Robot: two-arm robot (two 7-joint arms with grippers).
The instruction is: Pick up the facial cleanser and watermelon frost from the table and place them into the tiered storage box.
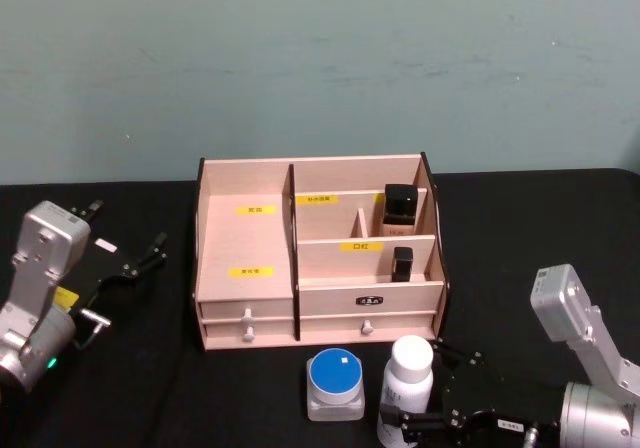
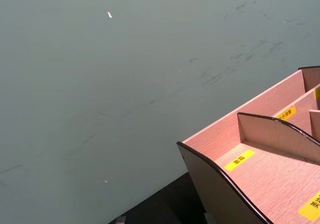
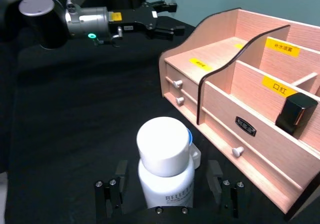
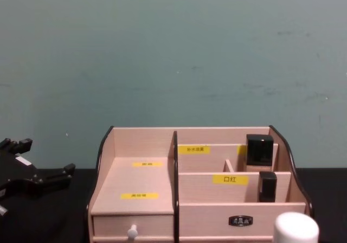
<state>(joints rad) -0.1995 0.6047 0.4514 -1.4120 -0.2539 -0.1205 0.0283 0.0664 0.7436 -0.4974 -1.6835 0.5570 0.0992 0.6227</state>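
Right tool (image 3: 167, 200) low over the bench (image 1: 200, 398), fingers spread wide to either side of the bottle (image 3: 162, 159), clear of it on both sides, gripping nothing. Bottle upright between the fingers, white, with a broad white cap; probably the cleanser. Just past it on the tool's left, a jar (image 1: 334, 383) with a blue lid, close beside the bottle, contact hard to tell; probably the watermelon frost. Farther ahead and leftward, the box (image 1: 245, 238): open stepped tiers on top, small drawers in front, two dark items standing in its right-hand tiers. Well off beyond the box's left end, left tool (image 3: 169, 19), raised, fingers apart, empty.

Step in hand, by the look of it: gripping the bottle. Best closed on the body below the cap, centred for even contact from both fingers, with no nudge to the jar. Then a straight lift, high enough to clear the box's front edge.
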